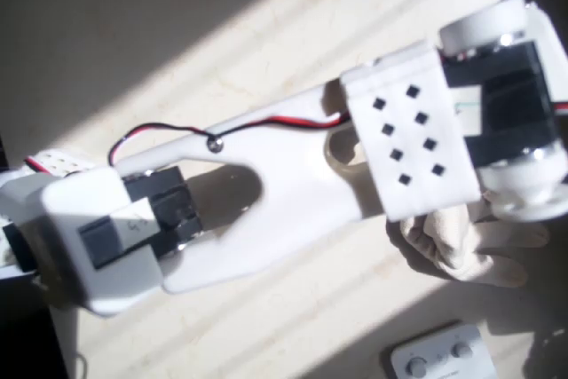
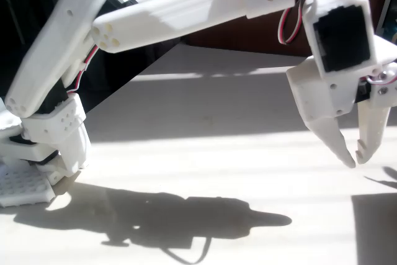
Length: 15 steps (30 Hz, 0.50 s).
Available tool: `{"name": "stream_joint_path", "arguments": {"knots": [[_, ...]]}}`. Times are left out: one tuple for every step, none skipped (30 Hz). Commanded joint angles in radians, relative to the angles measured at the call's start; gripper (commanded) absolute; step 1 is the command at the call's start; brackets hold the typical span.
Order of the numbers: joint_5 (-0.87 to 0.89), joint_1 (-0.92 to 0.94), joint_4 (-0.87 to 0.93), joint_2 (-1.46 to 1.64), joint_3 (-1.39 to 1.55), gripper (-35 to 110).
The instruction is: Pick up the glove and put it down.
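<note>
The cream-white glove [image 1: 466, 250] lies crumpled on the table in the overhead view, partly hidden under the arm's wrist block [image 1: 413, 135]. In the fixed view my gripper [image 2: 355, 158] hangs at the right, a little above the sunlit table, with its white fingers [image 2: 329, 131] pointing down. The fingertips almost meet and nothing sits between them. From above, the fingers are hidden by the wrist housing, so I cannot tell how far they are from the glove.
A white two-button box [image 1: 439, 357] lies near the bottom edge of the overhead view, below the glove. The arm's base [image 2: 43, 147] stands at the left of the fixed view. The arm's shadow [image 2: 180, 215] falls on the table.
</note>
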Motion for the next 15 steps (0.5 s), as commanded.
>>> {"name": "stream_joint_path", "arguments": {"knots": [[0.006, -0.003, -0.003, 0.021, -0.014, 0], [0.006, -0.002, -0.005, 0.025, -0.014, 0], [0.006, 0.0, -0.005, 0.026, -0.017, 0], [0.006, 0.005, -0.006, 0.034, -0.017, 0], [0.006, 0.008, -0.008, 0.057, -0.014, 0], [0.006, 0.011, -0.008, 0.098, -0.006, 0], [0.006, 0.012, -0.008, 0.146, -0.003, 0], [-0.002, 0.015, -0.009, 0.181, 0.006, 0], [-0.005, 0.02, -0.009, 0.216, 0.026, 0], [-0.005, 0.025, -0.011, 0.247, 0.054, 0], [-0.005, 0.026, -0.011, 0.275, 0.089, 0], [-0.005, 0.026, -0.018, 0.31, 0.129, 0], [-0.005, 0.029, -0.035, 0.351, 0.172, 0], [-0.005, 0.032, -0.061, 0.397, 0.221, 0], [-0.005, 0.038, -0.095, 0.445, 0.275, 0]]}}
